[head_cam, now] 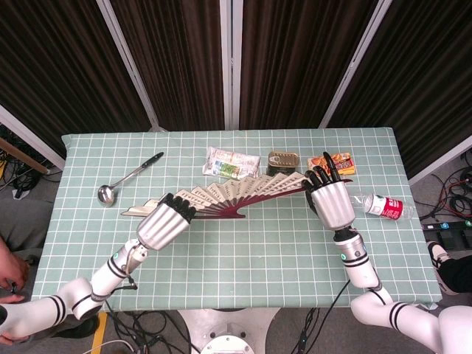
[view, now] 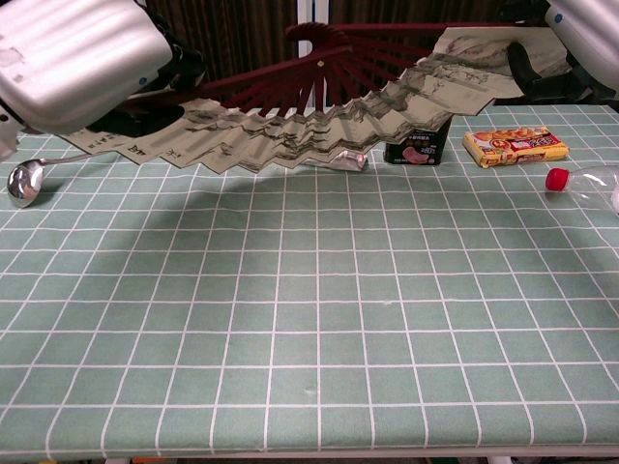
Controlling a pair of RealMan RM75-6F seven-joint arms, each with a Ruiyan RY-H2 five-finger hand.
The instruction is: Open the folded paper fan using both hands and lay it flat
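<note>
Both ends of our spread fan (head_cam: pixel 236 196) are gripped: left hand (head_cam: pixel 164 223) at 8 o'clock, right hand (head_cam: pixel 330 200) at 3, above the surface (view: pixel 319 319).

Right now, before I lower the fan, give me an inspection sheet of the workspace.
Surface: green grid tablecloth, nothing spilled.
Job's things: paper fan spread open, held above the table, not yet flat.
Clutter: ladle, snack packet, tin can, orange box, plastic bottle.
Hands: left hand and right hand each hold a fan end.
Cables: on floor by table edges.
Surroundings: dark curtains; a person's hand at far left.
</note>
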